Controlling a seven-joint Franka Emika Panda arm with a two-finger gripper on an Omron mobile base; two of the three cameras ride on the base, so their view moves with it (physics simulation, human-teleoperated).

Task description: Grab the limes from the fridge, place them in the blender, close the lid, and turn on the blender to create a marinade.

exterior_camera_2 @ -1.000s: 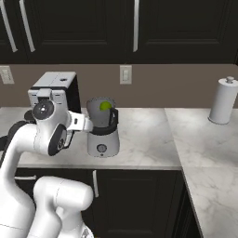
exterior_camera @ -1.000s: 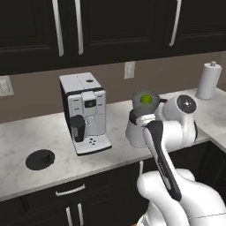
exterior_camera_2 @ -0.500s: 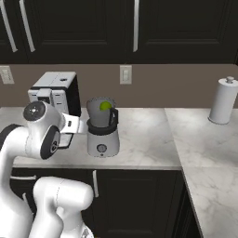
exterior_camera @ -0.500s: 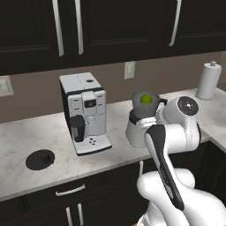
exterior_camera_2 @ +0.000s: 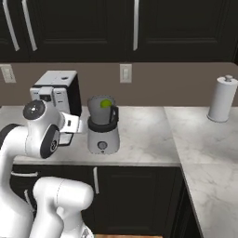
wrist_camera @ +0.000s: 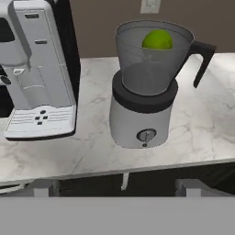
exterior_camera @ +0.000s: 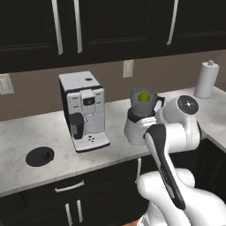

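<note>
my arm folded low at frame bottom, gripper [wrist_camera: 117,187] wide open and empty, facing the blender [wrist_camera: 146,87], lime [wrist_camera: 157,39] inside, no readable labels

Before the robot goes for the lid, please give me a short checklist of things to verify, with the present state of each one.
1. Lime inside the blender jar: ok, one shows through the open top.
2. Lid on the jar: not ok, it lies flat on the counter, left of the coffee machine.
3. Blender upright on the counter: ok.
4. Blender knob unobstructed: ok.
5. Gripper empty: ok, open, nothing between the fingers.
6. Blender running: cannot tell.
</note>
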